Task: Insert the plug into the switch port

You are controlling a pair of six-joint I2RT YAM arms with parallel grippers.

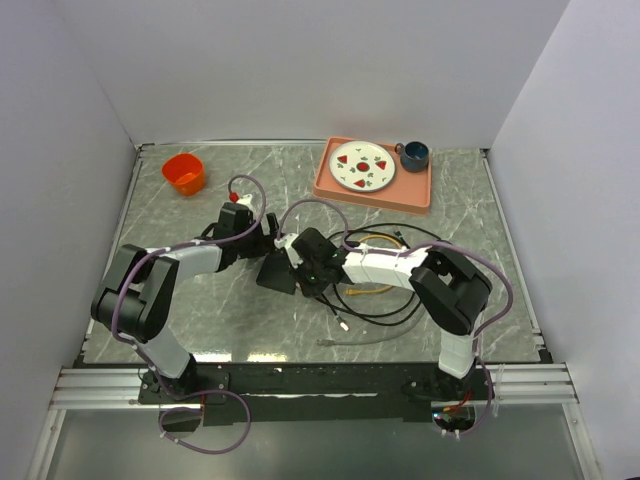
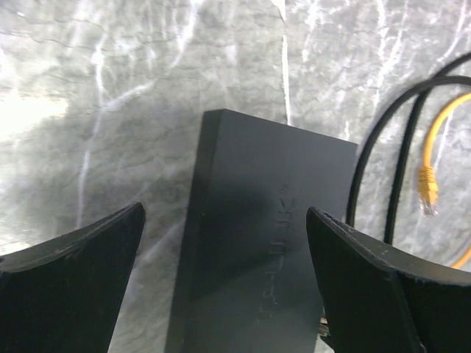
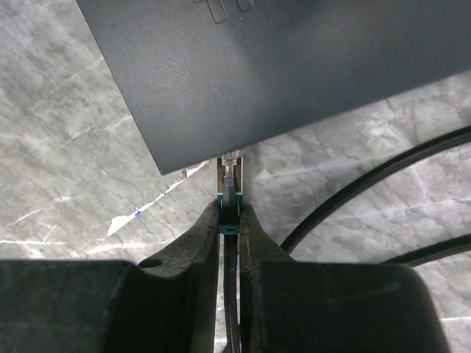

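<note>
Right gripper (image 3: pixel 231 213) pinches plug (image 3: pixel 232 176); switch port hidden under box (image 3: pixel 294 73) edge.

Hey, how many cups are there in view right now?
2: an orange cup standing alone at the far left, and a dark blue mug on the pink tray, right of the plate.

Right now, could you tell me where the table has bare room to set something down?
Bare marble lies along the far edge between the orange cup and the pink tray. The middle is crowded with the black box and looped cables.
</note>
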